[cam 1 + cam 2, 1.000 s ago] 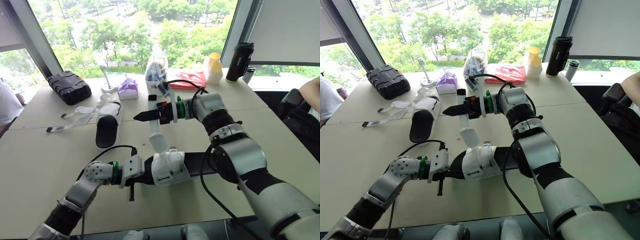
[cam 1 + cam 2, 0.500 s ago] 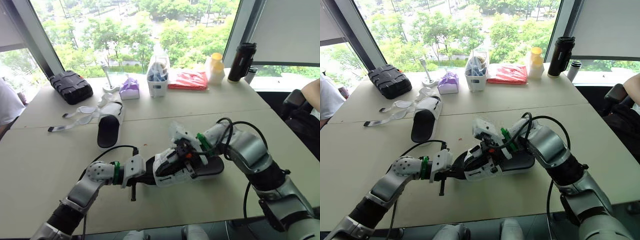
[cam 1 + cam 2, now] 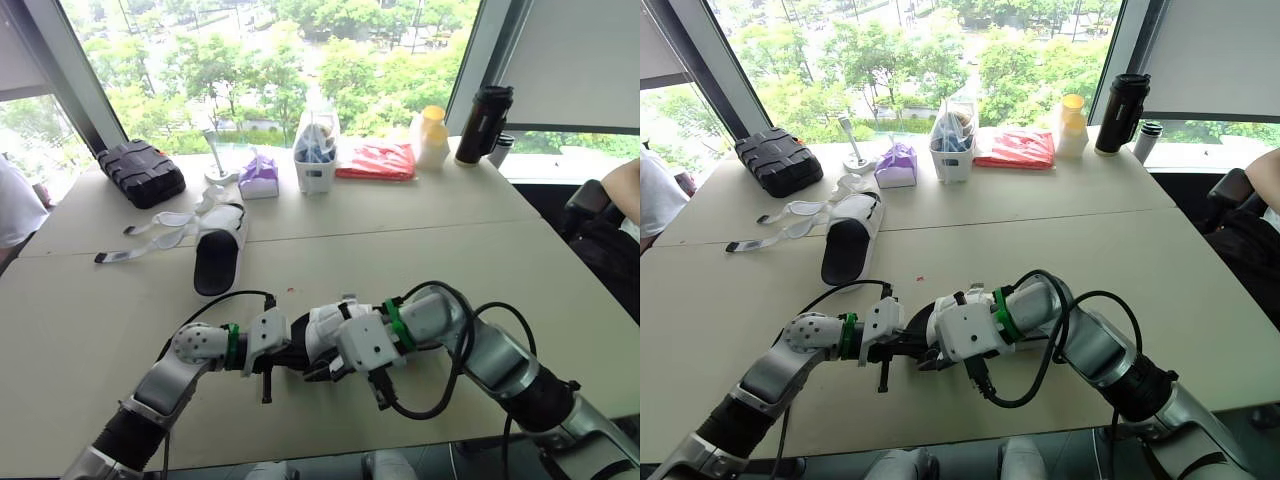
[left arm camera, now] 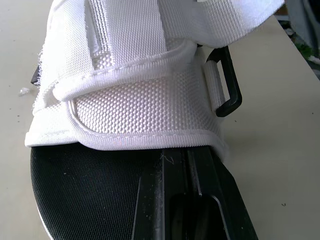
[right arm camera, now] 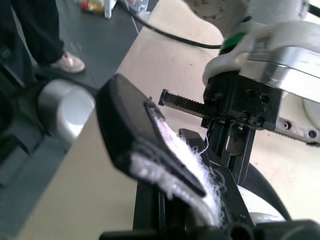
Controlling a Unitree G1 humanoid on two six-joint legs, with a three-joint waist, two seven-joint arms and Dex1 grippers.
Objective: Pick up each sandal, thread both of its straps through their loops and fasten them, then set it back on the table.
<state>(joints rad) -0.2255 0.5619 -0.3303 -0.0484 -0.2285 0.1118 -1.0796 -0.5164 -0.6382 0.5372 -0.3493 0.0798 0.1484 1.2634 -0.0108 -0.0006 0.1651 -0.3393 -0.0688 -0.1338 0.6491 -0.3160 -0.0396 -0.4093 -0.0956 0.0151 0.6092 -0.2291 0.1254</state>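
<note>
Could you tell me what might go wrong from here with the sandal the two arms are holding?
The right gripper's hold on the strap looks slight, so it could slip free. The sandal, held by the left gripper, lies near the table's front edge, so a hard tug might drag it off. The right arm's cable loops close by and could snag.

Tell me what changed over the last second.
The right gripper carried the strap down from high above the table to the near sandal, beside the left gripper. The left gripper stayed clamped on that sandal; the far sandal did not move.
</note>
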